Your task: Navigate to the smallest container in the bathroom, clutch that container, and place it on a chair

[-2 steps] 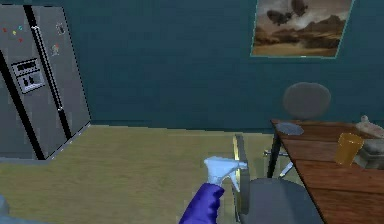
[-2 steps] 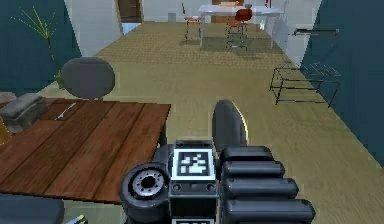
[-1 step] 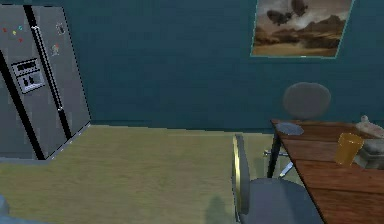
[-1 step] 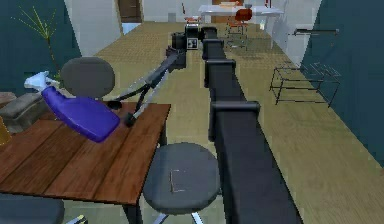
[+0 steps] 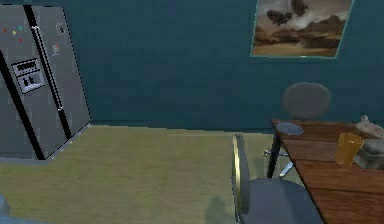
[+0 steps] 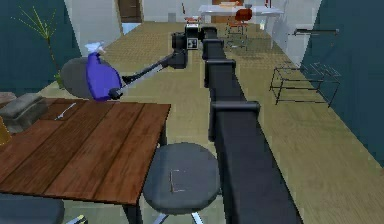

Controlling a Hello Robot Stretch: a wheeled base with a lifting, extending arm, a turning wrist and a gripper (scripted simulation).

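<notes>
A blue-violet bottle with a white top [image 6: 98, 74] hangs at the far end of my gripper [image 6: 110, 92], which holds it just above the far edge of the wooden table [image 6: 90, 150]. Right behind the bottle stands a grey chair with a round back [image 6: 72, 74]; another chair [image 5: 306, 99] shows beyond the table [image 5: 335, 165] in the forward view. The dark arm [image 6: 235, 110] runs up the arm side view's middle and bends left to the gripper. A third grey chair [image 6: 180, 180] [image 5: 268, 200] stands at the table's near side.
A steel fridge [image 5: 40, 80] stands at the forward view's left against a teal wall with a landscape painting [image 5: 302, 26]. On the table are a plate [image 5: 290, 128], an orange cup [image 5: 349, 148] and a brownish box [image 6: 20, 110]. A wire-frame stand [image 6: 305, 80] and a plant [image 6: 45, 30] flank open floor.
</notes>
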